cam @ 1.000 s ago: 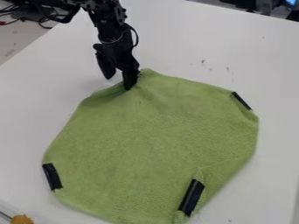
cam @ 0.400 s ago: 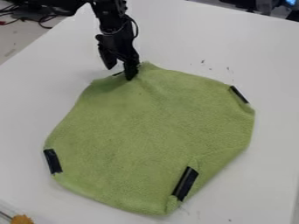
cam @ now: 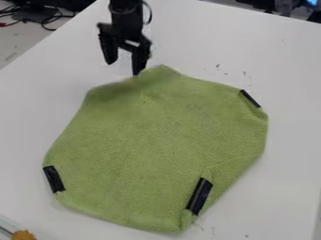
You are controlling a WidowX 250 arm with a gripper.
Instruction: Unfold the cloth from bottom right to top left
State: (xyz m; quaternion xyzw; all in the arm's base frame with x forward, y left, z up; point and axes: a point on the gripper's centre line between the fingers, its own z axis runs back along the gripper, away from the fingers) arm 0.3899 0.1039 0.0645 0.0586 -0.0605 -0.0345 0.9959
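Note:
My gripper (cam: 124,66) hangs at the upper left of the camera view, above the cloth's top edge. It is open, its two fingers apart with nothing between them; the right fingertip is right at the cloth's edge, and whether it touches is unclear. The green cloth (cam: 156,145) lies spread over the middle of the table, roughly rounded in outline. Its top edge is slightly raised and rumpled near the gripper. Black strips sit on its lower left edge (cam: 54,179), lower right part (cam: 199,196) and upper right edge (cam: 250,98).
The white table (cam: 238,42) surrounds the cloth. An orange-yellow item (cam: 24,235) sits in the bottom left corner beside a clear edge. Dark cables (cam: 44,19) lie beyond the table at the top left.
The cloth has shifted a little up the view, most clearly at its lower edge. My gripper has moved up too, its fingers now farther apart and off the fabric they overlapped before.

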